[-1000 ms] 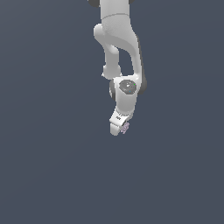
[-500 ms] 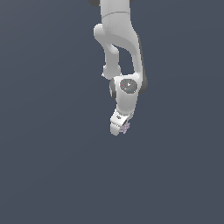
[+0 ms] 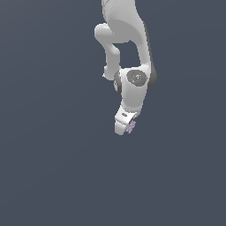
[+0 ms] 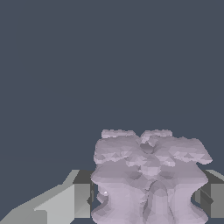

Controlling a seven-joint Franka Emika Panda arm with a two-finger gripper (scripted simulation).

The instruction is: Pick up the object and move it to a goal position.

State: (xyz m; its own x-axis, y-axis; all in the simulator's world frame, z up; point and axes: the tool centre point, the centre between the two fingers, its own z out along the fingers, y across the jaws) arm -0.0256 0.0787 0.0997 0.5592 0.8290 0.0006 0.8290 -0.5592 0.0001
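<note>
Gripper: the gripper (image 3: 126, 128) is shown at the lower end of the arm, its two fingers (image 4: 74, 199) closed against opposite flanks of the object, as seen in the wrist view.
Object: the pale lilac-pink knobbly object (image 4: 148, 175) is held between the fingers; in the exterior view it appears as a small clump (image 3: 131, 127) projecting on the exterior view's right of the fingertips.
Key relation: the object lies directly between the jaws, in contact with both, so no offset between end effector and object remains to be closed.
Long axis: no clear long axis is discernible; the clump is shown roughly as broad as it is tall.
Arm: the white Panda arm (image 3: 128, 48) is seen descending from the upper edge of the exterior view, wrist bent downward.
Surroundings: a uniform dark slate background is shown; no goal marker can be made out.
Judged stage: the pick appears complete; transport to the goal is judged to remain.
Judged risk: slippage of the lumpy surface within the grip.
</note>
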